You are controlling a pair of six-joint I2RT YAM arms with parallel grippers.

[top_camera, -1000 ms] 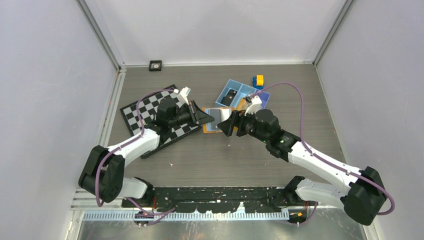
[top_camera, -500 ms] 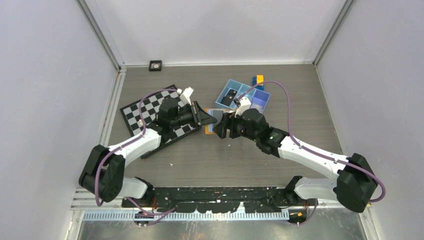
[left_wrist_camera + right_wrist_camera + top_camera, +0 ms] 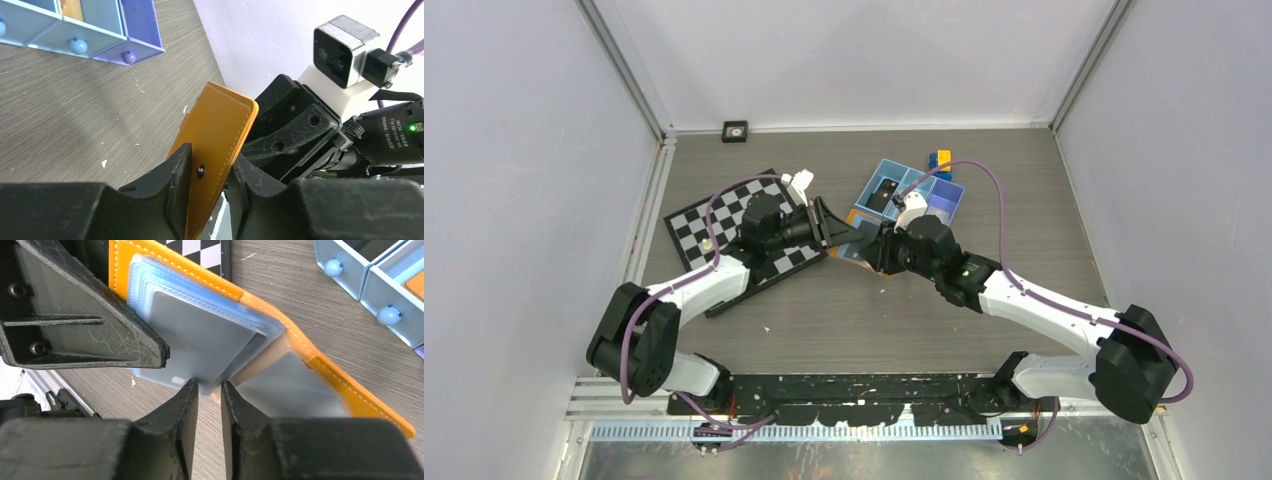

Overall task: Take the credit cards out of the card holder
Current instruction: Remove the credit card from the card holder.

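Card holder (image 3: 220, 130) looks matt stitched leather, sleeves (image 3: 200, 340) cloudy plastic.

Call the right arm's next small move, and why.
Probably finish closing the right gripper, then draw it slowly back toward its own base. Its jaws are still closing on the near edge of the grey sleeve, and the left gripper holds the card holder by its orange cover, tilted up off the table, so a short pull should show whether anything slides out.
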